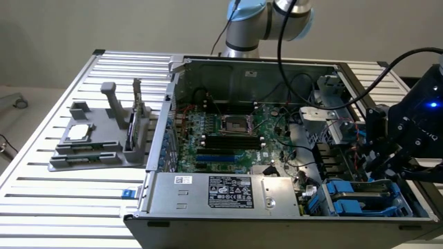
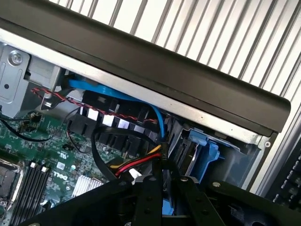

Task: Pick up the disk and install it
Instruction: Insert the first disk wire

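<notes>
The disk (image 1: pixel 365 190) with its blue frame is seen lying in a corner of the computer case (image 1: pixel 277 231), right under the gripper (image 1: pixel 389 168), so it looks nearly put in, though whether the fingers (image 2: pixel 150 197) are pinching it cannot be told.

You see: board (image 1: pixel 235 136) green; table (image 1: pixel 69 199) silver, ribbed stripes; rack (image 1: pixel 97 142) grey; disk (image 1: pixel 363 191) blue-framed, 4 o'clock; wire (image 2: pixel 101 109) red-black twist.

Arm (image 1: pixel 271 21) extended from rear; gripper pointing down; end effector (image 1: pixel 393 161) low, exterior view's right.
</notes>
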